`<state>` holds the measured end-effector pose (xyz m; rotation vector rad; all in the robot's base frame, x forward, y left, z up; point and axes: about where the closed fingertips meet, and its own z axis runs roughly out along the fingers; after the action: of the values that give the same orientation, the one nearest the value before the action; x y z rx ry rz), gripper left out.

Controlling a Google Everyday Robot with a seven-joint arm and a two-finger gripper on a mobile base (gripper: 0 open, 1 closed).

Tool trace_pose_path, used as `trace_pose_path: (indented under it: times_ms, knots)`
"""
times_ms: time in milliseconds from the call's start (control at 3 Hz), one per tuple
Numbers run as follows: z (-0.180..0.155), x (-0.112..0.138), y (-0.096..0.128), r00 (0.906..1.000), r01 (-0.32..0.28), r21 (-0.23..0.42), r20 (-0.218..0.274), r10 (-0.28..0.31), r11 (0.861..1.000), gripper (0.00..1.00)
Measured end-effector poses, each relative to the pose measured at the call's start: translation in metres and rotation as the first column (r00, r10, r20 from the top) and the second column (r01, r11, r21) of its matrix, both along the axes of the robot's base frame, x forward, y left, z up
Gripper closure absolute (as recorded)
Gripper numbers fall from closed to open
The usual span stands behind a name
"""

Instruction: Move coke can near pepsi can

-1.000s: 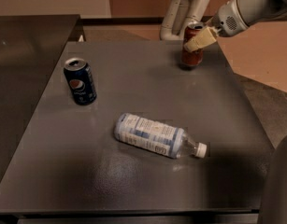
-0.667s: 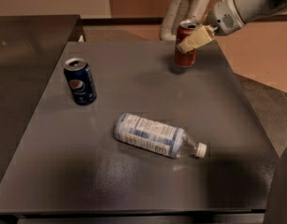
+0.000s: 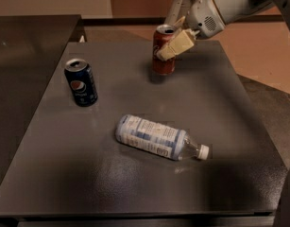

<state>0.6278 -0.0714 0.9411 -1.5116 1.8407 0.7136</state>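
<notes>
The red coke can is upright at the far middle of the dark table, tilted slightly. My gripper comes in from the upper right and is shut on the coke can, one cream finger across its front. The dark blue pepsi can stands upright at the left side of the table, well apart from the coke can.
A clear plastic water bottle with a white cap lies on its side in the middle of the table, cap pointing right. A second dark table surface adjoins at the left. Brown floor lies behind and to the right.
The gripper and the coke can have moved left and toward the table's middle, closer to the pepsi can. The pepsi can and the bottle have not moved.
</notes>
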Motion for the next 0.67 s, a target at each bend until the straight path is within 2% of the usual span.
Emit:
trace_pose_path:
  times_ms: [333,667]
  knots:
    - [-0.01,-0.02,0.033,0.9959,-0.09,-0.012,-0.006,0.09,0.996,1.0]
    - [-0.024,-0.033,0.059,0.9863,-0.165,-0.018,-0.005,0.165,0.986,1.0]
